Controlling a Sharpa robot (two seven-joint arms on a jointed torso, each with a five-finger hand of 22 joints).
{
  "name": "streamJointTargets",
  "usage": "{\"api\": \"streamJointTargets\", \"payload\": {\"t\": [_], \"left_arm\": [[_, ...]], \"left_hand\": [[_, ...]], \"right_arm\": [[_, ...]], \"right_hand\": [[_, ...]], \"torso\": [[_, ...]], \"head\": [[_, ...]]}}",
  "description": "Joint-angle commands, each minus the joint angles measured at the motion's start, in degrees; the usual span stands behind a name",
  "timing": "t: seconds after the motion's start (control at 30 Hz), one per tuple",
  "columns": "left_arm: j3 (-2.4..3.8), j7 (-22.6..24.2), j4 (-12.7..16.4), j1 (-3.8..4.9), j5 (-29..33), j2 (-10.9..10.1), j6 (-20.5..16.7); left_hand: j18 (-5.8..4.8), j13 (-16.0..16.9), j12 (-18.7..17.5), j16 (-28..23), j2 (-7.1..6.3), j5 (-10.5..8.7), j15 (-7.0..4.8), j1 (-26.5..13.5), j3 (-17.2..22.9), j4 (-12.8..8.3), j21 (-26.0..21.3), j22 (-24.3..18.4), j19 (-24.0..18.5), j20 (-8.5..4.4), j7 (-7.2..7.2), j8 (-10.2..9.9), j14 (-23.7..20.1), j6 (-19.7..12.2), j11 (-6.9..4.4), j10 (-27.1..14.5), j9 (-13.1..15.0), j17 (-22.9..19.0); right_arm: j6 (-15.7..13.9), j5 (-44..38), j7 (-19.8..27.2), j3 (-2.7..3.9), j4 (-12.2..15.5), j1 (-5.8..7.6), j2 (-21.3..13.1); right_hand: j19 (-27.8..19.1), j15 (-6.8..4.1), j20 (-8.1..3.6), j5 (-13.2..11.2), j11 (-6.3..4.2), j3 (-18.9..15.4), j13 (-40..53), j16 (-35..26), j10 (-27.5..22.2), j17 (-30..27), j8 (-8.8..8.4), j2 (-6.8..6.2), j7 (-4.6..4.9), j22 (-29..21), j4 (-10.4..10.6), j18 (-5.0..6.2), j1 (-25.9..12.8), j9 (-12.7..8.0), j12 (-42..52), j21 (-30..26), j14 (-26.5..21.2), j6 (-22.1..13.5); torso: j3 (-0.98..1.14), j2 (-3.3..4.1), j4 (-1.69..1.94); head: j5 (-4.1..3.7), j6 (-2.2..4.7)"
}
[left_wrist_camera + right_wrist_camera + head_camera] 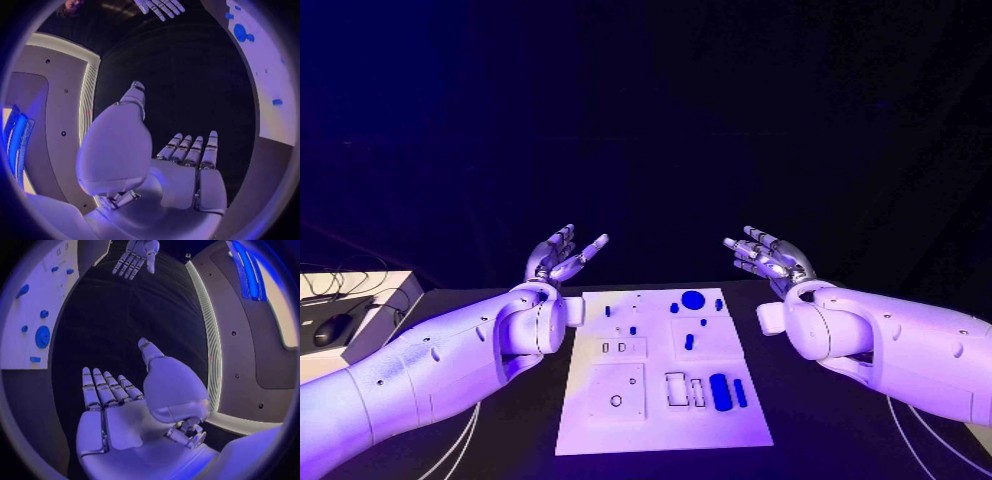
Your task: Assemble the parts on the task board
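The task board (pixel 661 400) lies flat in the middle of the black surface (pixel 819 430), blue parts on it: a round disc (pixel 692 299) at the far end, a long bar (pixel 720 391) near me. My left hand (pixel 565 255) and right hand (pixel 764 256) hover beyond the board's far corners, fingers spread, holding nothing. I judge nothing is started, so I'd bring 1 hand down slowly over a part, fingers apart. The wrist views show each palm bare; the head view gives the board's whole layout.
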Motion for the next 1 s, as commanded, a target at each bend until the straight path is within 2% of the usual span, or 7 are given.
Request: {"api": "streamJointTargets", "payload": {"t": [0.03,0.2,0.23,0.33,0.47,0.67,1.0], "left_arm": [[0.36,-2.9,-1.2,0.12,-3.7,0.6,6.0],[0.43,-3.0,-1.4,0.12,-3.8,0.7,6.2],[0.35,-2.3,0.3,-0.05,-3.7,-0.6,8.6],[0.32,-2.2,0.9,-0.10,-4.8,-1.3,10.2],[0.30,-2.2,2.2,-0.17,-6.2,-2.6,12.0],[0.34,-2.2,6.1,-0.23,-7.3,-5.6,14.1],[0.92,-2.3,13.8,-0.26,-8.0,-10.1,14.5]], "left_hand": [[0.34,0.2,0.6,0.7,0.04,0.26,2.12,3.2,0.6,0.7,0.6,0.2,1.2,0.82,1.07,0.4,3.4,1.9,1.22,2.9,0.2,0.3],[0.12,0.5,0.9,1.1,1.30,0.15,2.62,3.5,1.9,0.7,1.3,0.5,4.9,0.51,0.99,0.8,9.3,6.2,2.55,8.5,0.5,0.7],[0.59,0.7,1.0,1.4,1.84,0.10,2.56,3.7,2.4,0.6,1.9,0.8,7.3,0.29,0.95,1.0,12.4,8.3,2.92,10.6,0.6,0.9],[2.49,1.2,1.9,2.1,5.40,0.01,1.16,3.5,4.4,0.3,4.8,2.0,18.7,-0.23,2.44,2.1,22.6,18.0,4.07,21.8,1.2,1.4],[5.26,2.0,2.5,3.8,9.52,-0.32,-1.57,3.0,4.3,-2.1,8.8,3.1,30.8,-1.36,2.92,2.4,44.2,30.0,1.79,44.1,1.6,2.4],[6.13,2.1,2.3,3.9,13.34,-0.28,-4.95,3.8,6.3,-5.9,11.5,3.2,38.3,-3.70,2.07,2.4,55.0,45.7,-1.15,54.0,2.1,3.2],[4.13,2.2,2.5,10.9,10.48,0.15,-9.51,2.0,9.1,-8.1,18.9,6.0,50.0,-10.92,1.62,2.4,69.3,45.8,-2.73,56.1,2.2,10.5]], "right_arm": [[9.8,-3.5,-4.2,-0.47,-1.3,0.82,0.0],[11.6,-3.9,-5.0,-0.92,-2.2,1.47,0.0],[9.5,-25.5,-1.6,-0.96,-5.9,-0.34,1.5],[9.0,-31.4,-0.9,-0.95,-7.2,-0.53,2.0],[8.3,-39.9,-1.0,-0.91,-8.8,-0.55,3.0],[6.8,-51.6,-3.5,-0.70,-10.6,-0.02,4.7],[3.4,-70.1,-13.9,-0.30,-13.0,1.15,7.5]], "right_hand": [[6.2,-0.68,-0.28,-0.9,-0.53,0.6,0.5,0.7,7.2,0.5,0.70,-0.28,8.33,0.7,-4.4,2.17,7.4,0.5,0.6,2.3,9.0,6.3],[20.0,-2.76,-1.84,-2.6,-2.54,0.4,1.0,1.4,20.6,1.1,1.36,-0.76,6.63,1.8,-6.5,3.45,10.7,1.0,1.2,6.6,23.2,16.9],[22.8,-3.25,-2.23,-2.7,-3.02,0.4,1.2,1.5,23.8,1.3,1.43,-0.81,6.23,2.0,-6.8,3.58,11.1,1.1,1.3,7.4,26.6,19.4],[27.8,-5.07,-3.87,-3.4,-4.61,0.9,1.6,1.7,35.2,1.6,1.62,-0.82,5.12,1.9,-7.7,3.85,11.9,1.4,1.4,8.4,37.9,28.1],[33.5,-7.58,-6.19,-3.9,-6.11,2.2,1.8,2.8,42.7,1.8,2.21,-1.10,4.21,2.2,-9.0,4.48,12.3,1.9,2.0,9.7,44.7,36.8],[42.8,-12.16,-11.06,-4.4,-9.18,3.4,1.8,4.3,50.6,2.5,2.89,-2.12,1.96,4.2,-10.2,4.56,11.7,2.5,2.1,14.7,57.2,47.7],[54.3,-17.41,-18.87,0.5,-13.16,1.3,2.3,27.1,59.5,15.5,2.46,-4.94,0.07,11.9,-10.6,3.39,10.4,2.5,2.1,27.9,65.6,50.5]], "torso": [[-0.01,0.00,0.00],[-0.01,0.00,0.00],[-0.39,0.32,-0.25],[-0.44,0.64,0.17],[-0.65,1.25,0.57],[-1.04,2.61,1.25],[-1.56,4.66,2.80]], "head": [[0.00,0.01],[0.00,0.01],[0.15,-1.03],[-0.18,-1.20],[-0.59,-1.31],[-1.42,-1.34],[-3.10,-0.52]]}}
